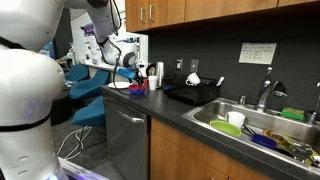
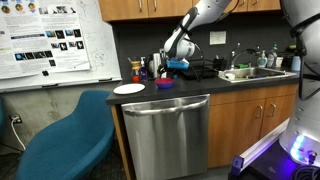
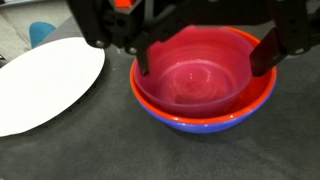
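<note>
in an exterior view: the hand (image 1: 128,64) hangs above the end of the table (image 1: 185,112) that lies farthest from the sink (image 1: 262,122). the red bowl (image 1: 137,88) stands just below it and does not touch it.

in an exterior view: the hand (image 2: 171,60) points down over the red bowl (image 2: 165,82), which sits near the table's (image 2: 195,90) front edge. a white plate (image 2: 129,89) lies just beside the bowl, toward the table's end corner.

wrist view: the hand (image 3: 204,62) has its fingers spread wide and pinches nothing, with one finger over each side of the rim. the red bowl (image 3: 205,80) is nested in a blue bowl (image 3: 210,124) and lies straight below the hand, centred between the fingers. being round, it has no long axis to line up with. the white plate (image 3: 45,85) lies close beside the bowls without touching them.
</note>
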Action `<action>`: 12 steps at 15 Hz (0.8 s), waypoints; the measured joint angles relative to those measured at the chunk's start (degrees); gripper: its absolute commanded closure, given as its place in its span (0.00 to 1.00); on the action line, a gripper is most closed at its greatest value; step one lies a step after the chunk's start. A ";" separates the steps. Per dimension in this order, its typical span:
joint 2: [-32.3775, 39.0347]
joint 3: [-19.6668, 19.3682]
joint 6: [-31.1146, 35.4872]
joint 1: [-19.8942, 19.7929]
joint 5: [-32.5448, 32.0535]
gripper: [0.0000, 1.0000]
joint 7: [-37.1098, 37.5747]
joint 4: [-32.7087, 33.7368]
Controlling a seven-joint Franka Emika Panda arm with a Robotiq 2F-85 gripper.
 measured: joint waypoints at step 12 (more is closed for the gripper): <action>1.24 -0.52 0.80 -0.22 0.00 0.00 -0.01 0.34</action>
